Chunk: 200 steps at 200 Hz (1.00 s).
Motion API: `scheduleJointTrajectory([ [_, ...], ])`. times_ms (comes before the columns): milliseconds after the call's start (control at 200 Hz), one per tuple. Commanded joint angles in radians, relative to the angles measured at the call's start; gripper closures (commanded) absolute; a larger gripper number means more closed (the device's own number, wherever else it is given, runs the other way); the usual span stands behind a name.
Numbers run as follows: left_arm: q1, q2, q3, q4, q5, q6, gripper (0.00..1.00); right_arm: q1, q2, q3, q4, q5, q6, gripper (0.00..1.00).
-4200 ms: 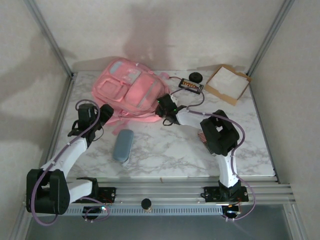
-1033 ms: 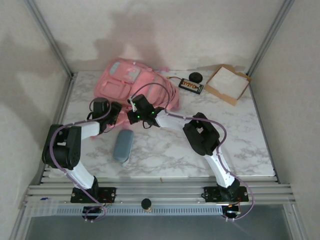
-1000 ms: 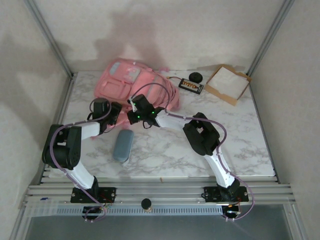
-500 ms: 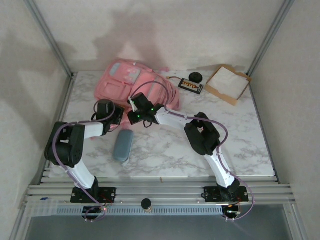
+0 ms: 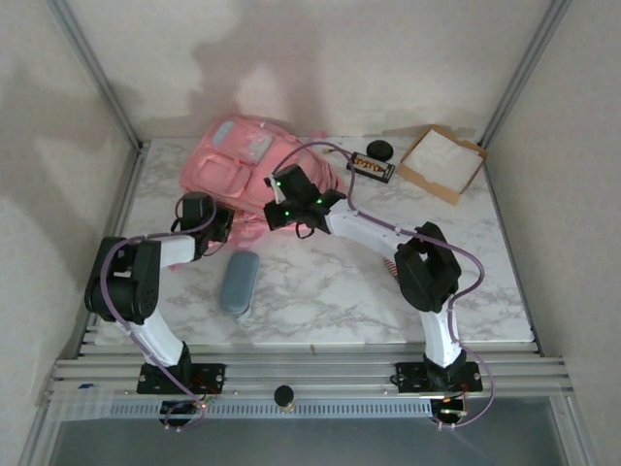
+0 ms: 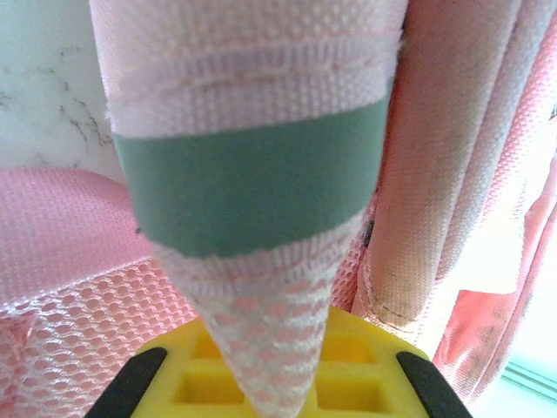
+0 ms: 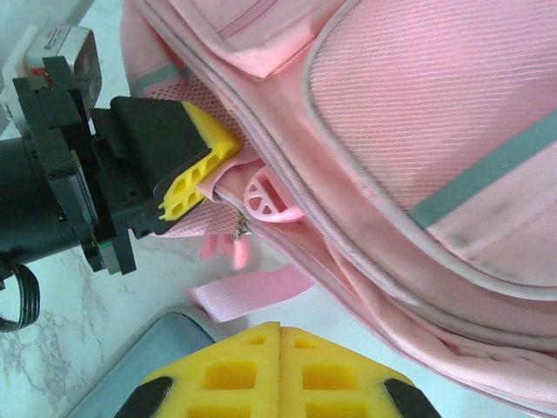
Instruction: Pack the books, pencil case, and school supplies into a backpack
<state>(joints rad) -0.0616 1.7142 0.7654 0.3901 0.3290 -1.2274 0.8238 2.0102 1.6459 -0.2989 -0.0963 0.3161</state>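
A moment ago our left gripper (image 5: 219, 226) was open. Now we have pinched it shut on the pink strap (image 6: 252, 174) of the backpack (image 5: 247, 160). Our right gripper (image 5: 278, 212) has moved up and to the right, further over the backpack.

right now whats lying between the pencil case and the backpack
A loose pink strap lies flat between the pencil case and the backpack, seen in the right wrist view.
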Motion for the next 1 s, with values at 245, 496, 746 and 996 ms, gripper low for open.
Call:
scheduleJointTrajectory([
  [245, -0.045, -0.071, 0.04, 0.039, -0.003, -0.027, 1.0, 0.053, 0.067, -0.049, 0.145, -0.066, 0.184, 0.74],
  [496, -0.061, -0.081, 0.054, 0.025, -0.013, -0.025, 1.0, 0.091, 0.152, -0.036, 0.228, 0.032, 0.152, 0.55],
  [746, -0.07, -0.091, 0.049, 0.02, -0.01, -0.024, 1.0, 0.072, 0.24, 0.056, 0.207, 0.113, 0.131, 0.53],
  [996, -0.075, -0.094, 0.048, 0.021, -0.007, -0.022, 1.0, 0.067, 0.339, 0.187, 0.16, 0.155, 0.099, 0.56],
])
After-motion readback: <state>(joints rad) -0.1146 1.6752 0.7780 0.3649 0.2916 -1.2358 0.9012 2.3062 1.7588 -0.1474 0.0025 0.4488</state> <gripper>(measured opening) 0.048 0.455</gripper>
